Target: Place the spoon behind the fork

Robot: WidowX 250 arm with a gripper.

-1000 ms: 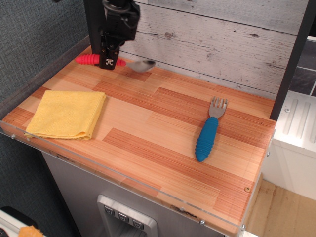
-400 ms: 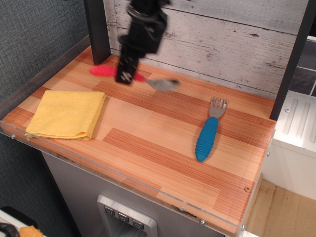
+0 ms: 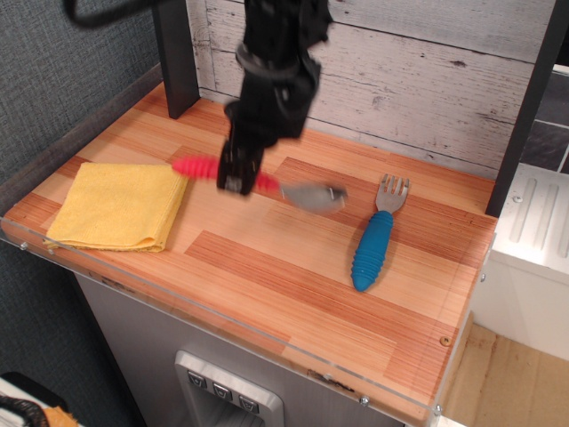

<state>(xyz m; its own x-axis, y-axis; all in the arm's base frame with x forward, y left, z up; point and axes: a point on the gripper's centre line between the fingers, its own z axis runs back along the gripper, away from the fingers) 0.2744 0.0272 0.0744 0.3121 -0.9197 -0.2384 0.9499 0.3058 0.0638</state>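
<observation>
My gripper [image 3: 236, 181] is shut on the spoon's red ribbed handle [image 3: 197, 166] and holds it level above the wooden table. The spoon's silver bowl [image 3: 313, 195] points right, toward the fork. The fork [image 3: 375, 238] lies on the table at the right, blue ribbed handle toward the front, silver tines [image 3: 392, 189] toward the back wall. The spoon's bowl is a short way left of the fork's tines.
A folded yellow cloth [image 3: 120, 205] lies at the table's front left. A grey plank wall [image 3: 400, 71] runs along the back. Dark posts stand at the back left [image 3: 175, 53] and at the right edge [image 3: 524, 107].
My gripper has carried the spoon from the back left corner forward and to the right, toward the fork. The fork and cloth have not moved.
</observation>
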